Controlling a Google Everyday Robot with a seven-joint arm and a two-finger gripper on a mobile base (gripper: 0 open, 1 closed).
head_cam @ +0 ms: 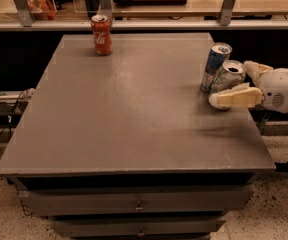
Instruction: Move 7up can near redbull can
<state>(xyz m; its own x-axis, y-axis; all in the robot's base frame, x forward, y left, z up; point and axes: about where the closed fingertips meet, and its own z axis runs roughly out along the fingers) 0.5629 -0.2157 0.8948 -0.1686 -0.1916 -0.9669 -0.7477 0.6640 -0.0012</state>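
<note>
The 7up can [227, 75], short and silver-white with green markings, stands at the table's right edge. It is right beside the redbull can [215, 65], a slim blue-and-silver can just to its left and behind. The two cans touch or nearly touch. My gripper [230, 82] reaches in from the right and is open. One cream finger [235, 98] lies in front of the 7up can and the other [252, 69] is behind it on the right. Both stand slightly off the can.
A red cola can [101, 34] stands at the back left of the grey table [129, 114]. Drawers sit under the tabletop. A shelf with metal posts runs behind the table. The table's right edge is close to the cans.
</note>
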